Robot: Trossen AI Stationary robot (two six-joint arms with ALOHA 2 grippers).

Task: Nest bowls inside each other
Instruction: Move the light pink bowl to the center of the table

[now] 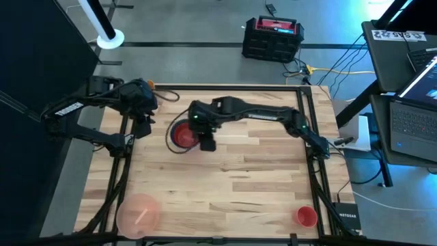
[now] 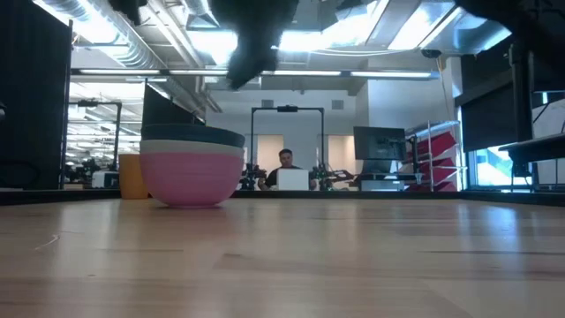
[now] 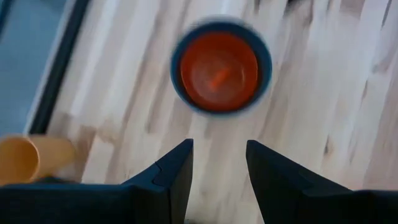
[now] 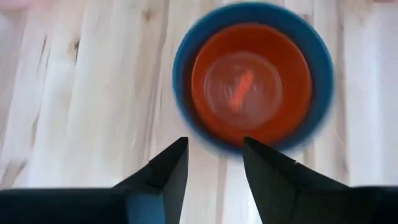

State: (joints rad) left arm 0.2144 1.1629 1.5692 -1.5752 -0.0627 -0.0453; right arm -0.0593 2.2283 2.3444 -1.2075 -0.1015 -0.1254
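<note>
A stack of nested bowls (image 1: 181,134) stands on the table's far left part. In the low view an opaque pink bowl (image 2: 192,179) is at the bottom, with a white rim and a dark blue rim (image 2: 194,136) above it. The red bowl (image 4: 252,84) sits innermost, inside the dark blue bowl (image 4: 186,62). My right gripper (image 4: 214,140) hovers open just right of and above the stack (image 1: 207,142), touching nothing. Left of the stack, my left gripper (image 3: 219,142) waits open above the table. A larger translucent pale-pink bowl (image 1: 138,212) rests alone at the near left corner.
A small orange cup (image 3: 18,158) stands by the far left edge, behind the stack (image 2: 132,177). A small red cup (image 1: 306,216) stands at the near right corner. Bare wooden table (image 1: 239,178) lies between the stack and the near edge. A person sits in the room beyond.
</note>
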